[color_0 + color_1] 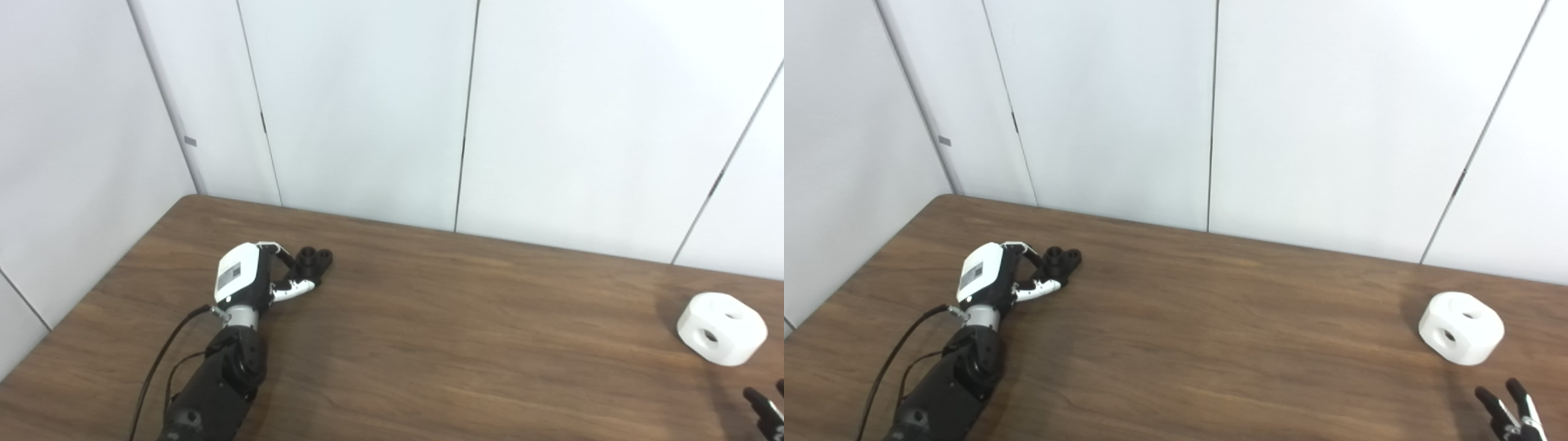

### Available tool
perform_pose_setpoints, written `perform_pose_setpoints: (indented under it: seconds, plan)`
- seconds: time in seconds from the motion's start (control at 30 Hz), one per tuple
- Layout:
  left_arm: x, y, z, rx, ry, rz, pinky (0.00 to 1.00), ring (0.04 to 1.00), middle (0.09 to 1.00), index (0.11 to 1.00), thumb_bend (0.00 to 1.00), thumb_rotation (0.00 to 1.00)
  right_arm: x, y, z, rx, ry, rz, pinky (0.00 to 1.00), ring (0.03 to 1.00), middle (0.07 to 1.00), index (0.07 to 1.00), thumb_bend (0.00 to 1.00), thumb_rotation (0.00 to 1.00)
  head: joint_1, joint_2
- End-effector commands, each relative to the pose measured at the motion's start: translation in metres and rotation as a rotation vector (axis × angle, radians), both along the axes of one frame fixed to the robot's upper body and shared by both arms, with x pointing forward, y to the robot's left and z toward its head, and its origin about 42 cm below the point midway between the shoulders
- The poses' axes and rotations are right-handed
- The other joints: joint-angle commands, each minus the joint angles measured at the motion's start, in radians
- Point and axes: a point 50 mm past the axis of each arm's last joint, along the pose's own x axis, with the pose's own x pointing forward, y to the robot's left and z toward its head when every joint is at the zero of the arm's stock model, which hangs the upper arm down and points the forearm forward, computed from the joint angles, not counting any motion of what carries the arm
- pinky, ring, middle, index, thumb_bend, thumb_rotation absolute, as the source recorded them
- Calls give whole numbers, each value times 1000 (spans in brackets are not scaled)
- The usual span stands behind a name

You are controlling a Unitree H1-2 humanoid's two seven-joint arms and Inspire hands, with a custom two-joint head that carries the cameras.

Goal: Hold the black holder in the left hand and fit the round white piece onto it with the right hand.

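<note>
The black holder [313, 260] lies on the wooden table [465, 343] at the left rear, two round sockets showing on top. My left hand [257, 277] reaches it from the left, with fingers curled over its far side and the thumb against its near side, closed around it on the table. The round white piece [1460, 335], a thick disc with round holes, sits far to the right on the table. Only the spread fingertips of my right hand [1513, 411] show, at the bottom right corner, a short way in front of the white piece and holding nothing.
White wall panels [367, 110] stand right behind the table's far edge and along its left side. A black cable [160, 361] hangs beside my left forearm.
</note>
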Motion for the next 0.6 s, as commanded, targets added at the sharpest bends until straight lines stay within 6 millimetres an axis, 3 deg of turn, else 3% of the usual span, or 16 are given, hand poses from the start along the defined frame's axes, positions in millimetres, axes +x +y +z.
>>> perform_pose_setpoints:
  seconds: [0.0,0.13,0.33,0.5,0.57]
  plan:
    - [-8,-13,-12,-25,68,-57,810,863,783,485,523,48,-13,8,-14,33,36,-14,1000,957,902,988,658,1000,-8,1]
    - [-14,-25,-7,-34,68,-120,821,873,789,485,523,50,-12,12,-13,37,36,-9,1000,951,897,986,652,1000,-27,4]
    - [-29,-48,2,-56,69,-192,746,839,770,485,523,51,-11,17,-13,33,35,-14,1000,947,892,987,674,1000,-51,10]
    - [-47,-71,10,-92,105,-283,740,855,774,485,523,52,-10,25,-12,29,34,-16,977,936,885,981,669,1000,-97,15]
    - [-55,-80,14,-95,133,-329,786,885,789,485,523,52,-10,28,-11,29,27,-11,970,933,881,980,671,1000,-110,17]
